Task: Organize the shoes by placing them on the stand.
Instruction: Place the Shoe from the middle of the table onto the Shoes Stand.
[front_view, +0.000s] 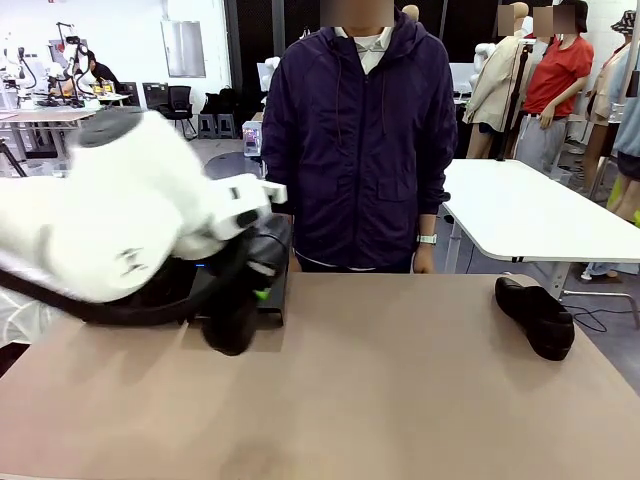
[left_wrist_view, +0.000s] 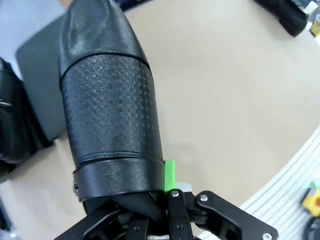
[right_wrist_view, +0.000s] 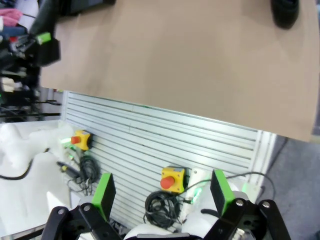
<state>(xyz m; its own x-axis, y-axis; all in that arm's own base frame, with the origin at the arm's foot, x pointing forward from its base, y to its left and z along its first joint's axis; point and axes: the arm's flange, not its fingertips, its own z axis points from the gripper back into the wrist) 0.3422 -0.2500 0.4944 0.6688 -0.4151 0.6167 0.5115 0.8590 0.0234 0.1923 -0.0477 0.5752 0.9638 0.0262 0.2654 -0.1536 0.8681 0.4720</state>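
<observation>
My left gripper (front_view: 250, 298) is shut on a black shoe (front_view: 230, 330), holding it by its heel end just above the table's left part. In the left wrist view that textured shoe (left_wrist_view: 110, 110) points away from the gripper (left_wrist_view: 130, 200), its toe over the dark stand (left_wrist_view: 40, 65). At the left edge there, a second shoe (left_wrist_view: 10, 125) lies on the stand. Another shoe (front_view: 535, 318) lies on the table at the far right, also seen as shoe (right_wrist_view: 285, 12). My right gripper (right_wrist_view: 162, 192) hangs open out past the table's near edge, with nothing between its fingers.
A person in a dark jacket (front_view: 360, 140) stands at the far edge, arms down. The stand (front_view: 275, 285) sits behind my left gripper. The tan tabletop (front_view: 400, 400) is bare in the middle. Below the near edge are a slatted panel (right_wrist_view: 150, 135) and yellow stop buttons (right_wrist_view: 172, 177).
</observation>
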